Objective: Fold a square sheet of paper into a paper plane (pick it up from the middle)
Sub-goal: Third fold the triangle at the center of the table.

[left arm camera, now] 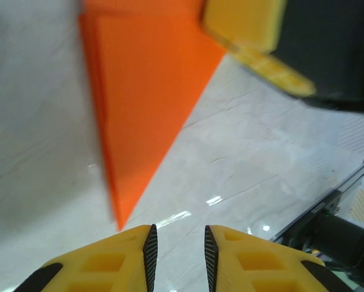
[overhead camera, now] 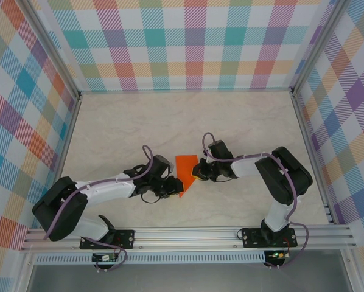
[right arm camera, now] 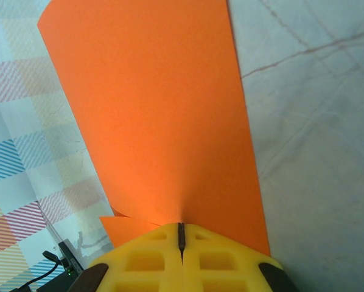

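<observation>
While the right hand (right arm camera: 181,234) clamps one edge of it, the paper plane (overhead camera: 185,170) sits near the middle of the worktop (overhead camera: 139,121), between the two arms. It is bright orange paper folded to a long triangle: the broad end lies toward the far wall and the sharp tip points back toward the arm bases. From the right wrist the paper plane (right arm camera: 164,121) rises as a wide flat sheet straight out of the closed yellow fingers (right arm camera: 145,255), with a small folded corner showing at their left. The pictures do not settle whether the tip touches the worktop.

From above, the right hand (overhead camera: 197,172) meets the paper at its right edge, roughly halfway along. The left hand (overhead camera: 173,185) is at the other side, down by the tip. From the left wrist, the left hand (left arm camera: 178,240) has its two yellow fingers (left arm camera: 150,243) a little apart with nothing between them, and the tip of the paper plane (left arm camera: 145,103) ends just ahead of that gap. The right hand (left arm camera: 243,24) shows there at the top, against the paper's far edge.

Plaid walls (overhead camera: 194,42) enclose the pale marbled worktop on three sides, and an aluminium rail (overhead camera: 188,234) runs along the near edge.
</observation>
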